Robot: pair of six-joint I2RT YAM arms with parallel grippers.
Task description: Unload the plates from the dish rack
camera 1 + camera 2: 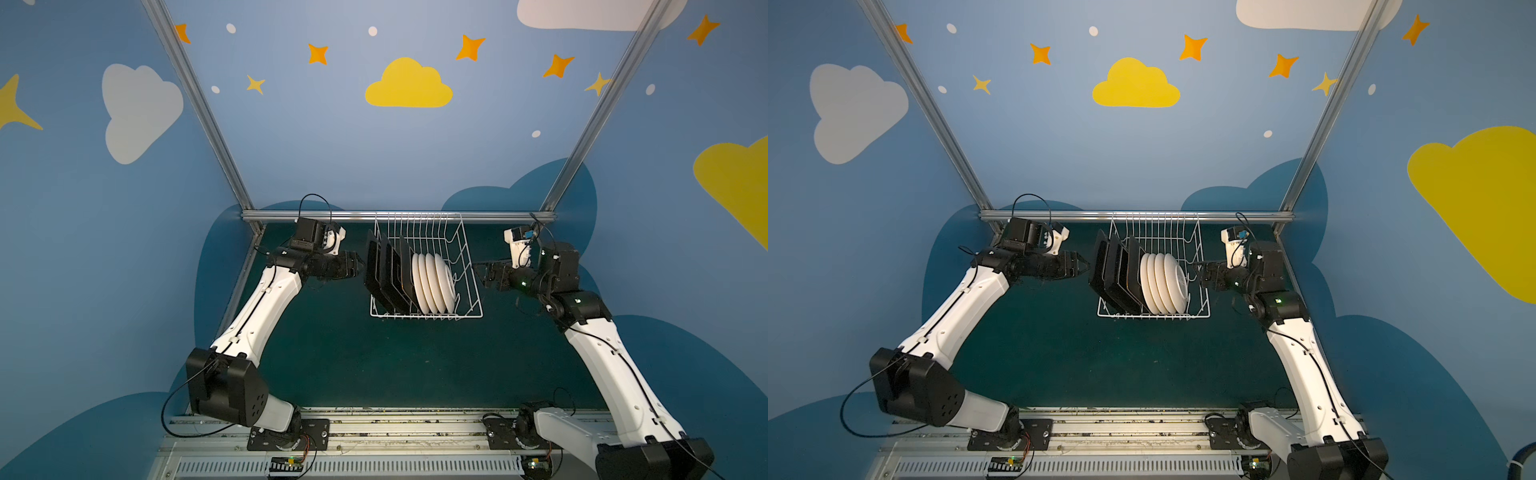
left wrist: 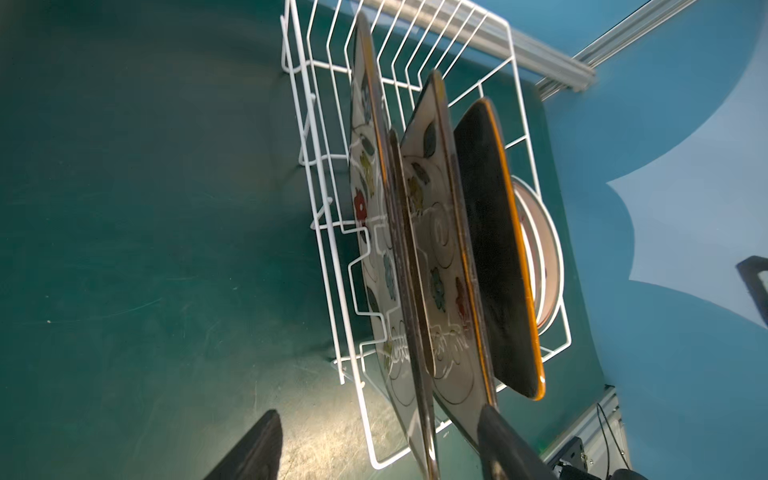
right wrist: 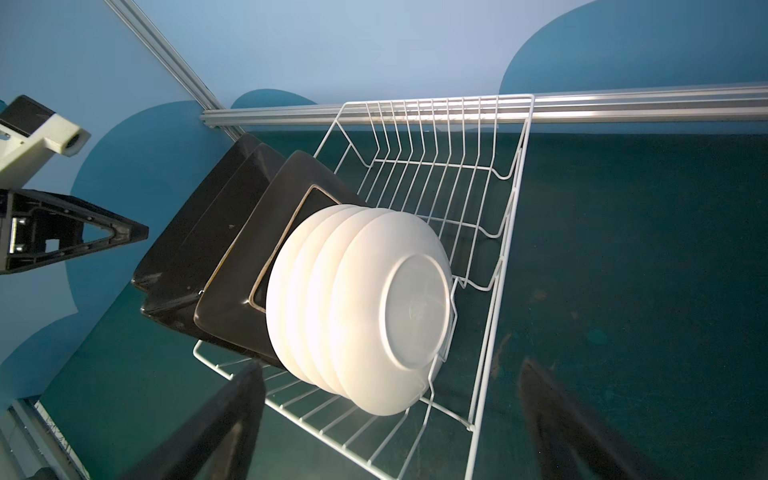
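Note:
The white wire dish rack [image 1: 426, 316] [image 1: 1154, 318] stands at the back middle of the green table. Three square plates [image 1: 386, 274] [image 1: 1113, 274] with black backs lean in its left end. Several round white plates [image 1: 432, 282] [image 1: 1163, 282] [image 3: 374, 307] stand to their right. My left gripper [image 1: 359, 266] [image 2: 379, 411] is open at the rack's left end. Its jaws are still short of the two outer square plates [image 2: 374, 232], whose floral faces show. My right gripper [image 1: 482, 274] [image 3: 390, 363] is open beside the rack's right side, holding nothing.
An aluminium rail [image 1: 399, 216] runs along the table's back edge right behind the rack. Blue painted walls close in the left, right and back. Bare green table [image 1: 374, 365] stretches from the rack to the arm bases at the front.

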